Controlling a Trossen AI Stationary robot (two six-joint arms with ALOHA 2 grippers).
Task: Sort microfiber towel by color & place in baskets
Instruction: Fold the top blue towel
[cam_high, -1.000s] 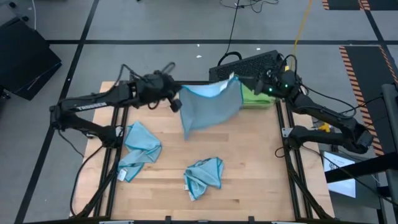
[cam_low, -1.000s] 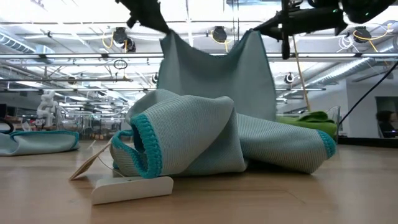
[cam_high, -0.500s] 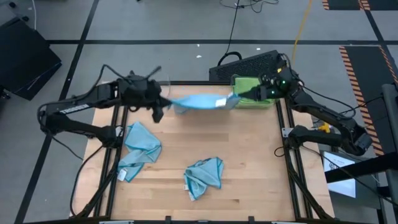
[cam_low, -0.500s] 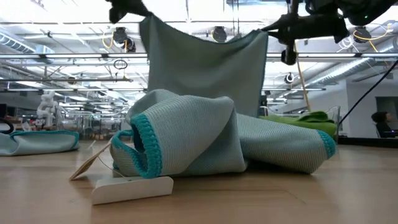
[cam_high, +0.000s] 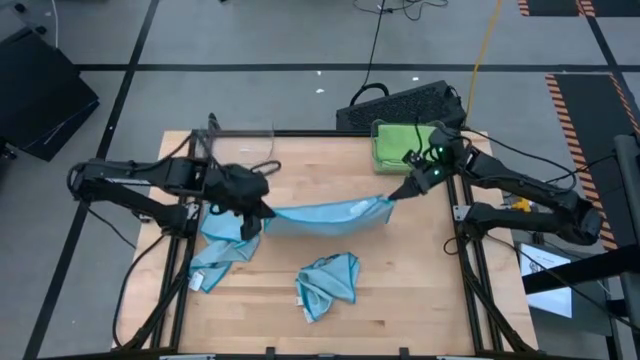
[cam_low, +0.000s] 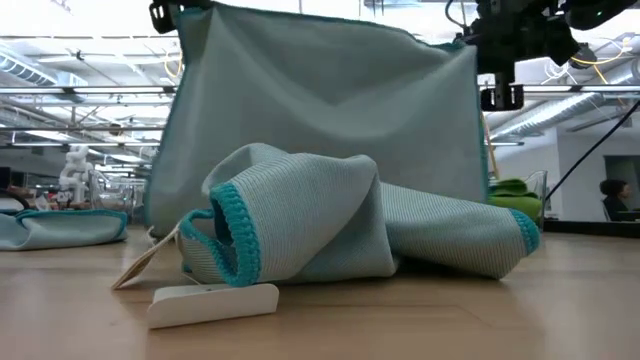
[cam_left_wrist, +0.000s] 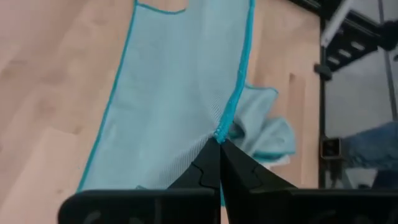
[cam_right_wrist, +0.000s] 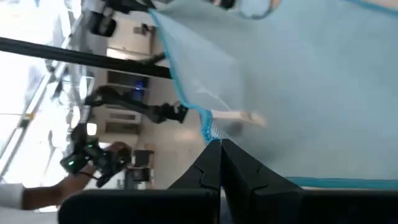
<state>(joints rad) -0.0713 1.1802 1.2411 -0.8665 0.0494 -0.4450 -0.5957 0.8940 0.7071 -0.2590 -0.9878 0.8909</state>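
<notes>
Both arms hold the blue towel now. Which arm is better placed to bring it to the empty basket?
Left, probably. The left gripper pinches the towel nearer the empty basket; the right gripper is beside the basket of green towels.

Wooden table (cam_high: 400, 290) with a black frame (cam_high: 466, 270) round its edges. Stands on a grey floor (cam_high: 250, 40) with dark lines. Just behind the table, a black flat case (cam_high: 400, 100). Farther back, a thin black cable (cam_high: 377, 40) and a yellow cable (cam_high: 485, 40) on the floor. Off to the right, orange and black striped tape (cam_high: 580, 110). At the far left, a big black box (cam_high: 35, 95). By the right side, a white sheet (cam_high: 545, 265). Across the room, round lamps (cam_low: 350, 55) up on the ceiling and a person (cam_low: 612, 195) sitting far away at the right.
</notes>
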